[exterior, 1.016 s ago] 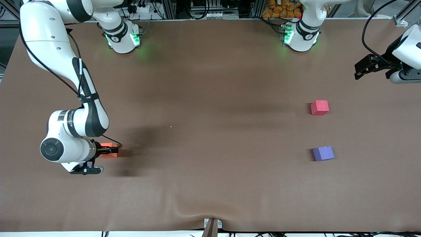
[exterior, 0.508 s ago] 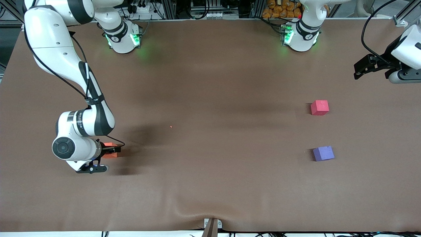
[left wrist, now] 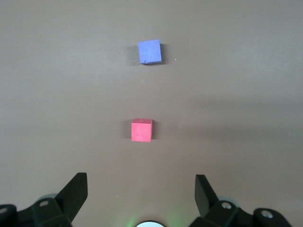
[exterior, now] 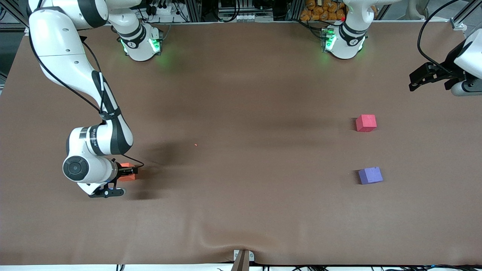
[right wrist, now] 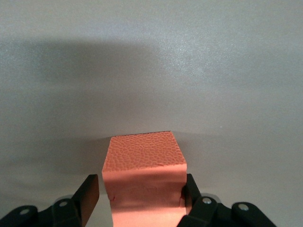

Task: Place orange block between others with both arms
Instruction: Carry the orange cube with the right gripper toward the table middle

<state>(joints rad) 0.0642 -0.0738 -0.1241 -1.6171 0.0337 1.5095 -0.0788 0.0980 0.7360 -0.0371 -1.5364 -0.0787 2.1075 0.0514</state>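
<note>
On table (exterior: 241, 94): three cubes, two arms.

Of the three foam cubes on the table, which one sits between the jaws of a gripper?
The orange block, at the right arm's end of the table, between the right gripper jaws. The crimson cube and purple-blue cube lie free near the left arm's end.

Matt, pebbled foam orange block (right wrist: 144, 163)
</note>
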